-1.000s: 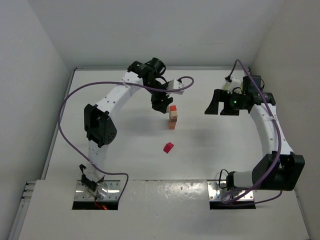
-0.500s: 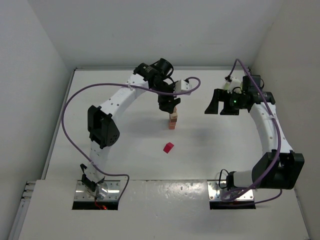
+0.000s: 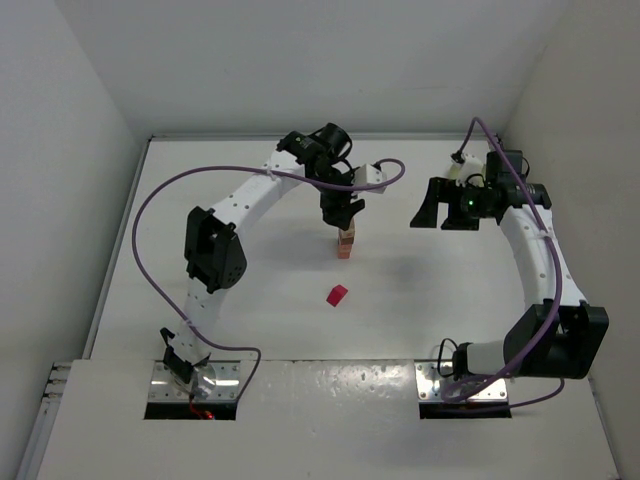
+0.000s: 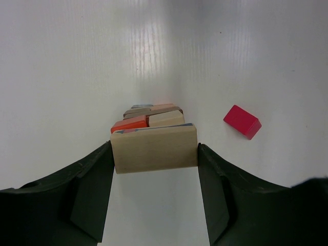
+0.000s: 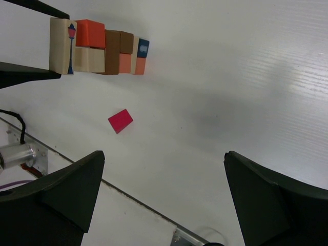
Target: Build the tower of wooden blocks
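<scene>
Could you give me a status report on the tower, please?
Left gripper shut on pale block, at tower top. Right gripper open, empty. Red block loose nearby.

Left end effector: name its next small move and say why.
Probably open the left end effector slightly to release the pale block: in the right wrist view it seems to rest flush on the tower, in line with the column, so it looks placed.

No words, numbers or brand names can be read anywhere; the only printed marks sit on the tower; the pale block at one end carries a small blue-and-red street-lamp picture; the opposite end shows a dark blue face with a pale blotch, too small to tell.
</scene>
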Action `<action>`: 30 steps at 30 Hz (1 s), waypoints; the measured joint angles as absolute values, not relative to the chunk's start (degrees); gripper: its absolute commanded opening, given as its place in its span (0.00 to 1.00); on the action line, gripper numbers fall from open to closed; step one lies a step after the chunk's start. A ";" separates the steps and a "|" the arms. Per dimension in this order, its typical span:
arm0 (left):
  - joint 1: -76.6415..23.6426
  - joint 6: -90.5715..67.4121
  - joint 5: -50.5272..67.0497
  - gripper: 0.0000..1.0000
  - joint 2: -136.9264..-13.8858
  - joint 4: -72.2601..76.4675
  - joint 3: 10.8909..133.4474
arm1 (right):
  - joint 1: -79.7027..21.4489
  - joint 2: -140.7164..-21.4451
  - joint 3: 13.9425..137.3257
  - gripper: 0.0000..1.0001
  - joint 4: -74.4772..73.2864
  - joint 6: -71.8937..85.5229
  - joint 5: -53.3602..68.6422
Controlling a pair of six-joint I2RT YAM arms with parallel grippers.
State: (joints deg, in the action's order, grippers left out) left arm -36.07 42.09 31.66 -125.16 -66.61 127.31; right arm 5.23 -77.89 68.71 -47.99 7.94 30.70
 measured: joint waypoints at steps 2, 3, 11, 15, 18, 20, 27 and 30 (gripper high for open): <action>-36.07 41.87 31.57 0.55 -125.19 -66.48 127.31 | 5.23 -77.89 68.71 1.00 -47.99 7.94 30.70; -36.07 41.74 31.51 0.55 -125.19 -66.39 127.31 | 5.23 -77.89 68.71 1.00 -47.97 7.94 30.70; -36.07 41.50 30.61 0.55 -125.25 -65.84 127.33 | 5.23 -77.89 68.71 1.00 -47.55 7.97 30.72; -36.10 41.47 30.52 0.59 -125.27 -65.82 127.33 | 5.28 -77.89 68.71 1.00 -47.11 7.97 30.72; -36.07 41.47 30.50 0.59 -125.27 -65.78 127.33 | 5.34 -77.89 68.71 1.00 -46.87 7.97 30.72; -36.10 41.47 30.46 0.59 -125.27 -65.71 127.33 | 5.43 -77.89 68.71 1.00 -46.76 7.97 30.72; -36.10 41.47 30.39 0.60 -125.27 -65.54 127.33 | 5.50 -77.89 68.71 1.00 -46.76 8.16 30.72; -36.10 41.47 30.39 0.61 -125.27 -65.49 127.33 | 5.50 -77.89 68.71 1.00 -46.76 8.16 30.72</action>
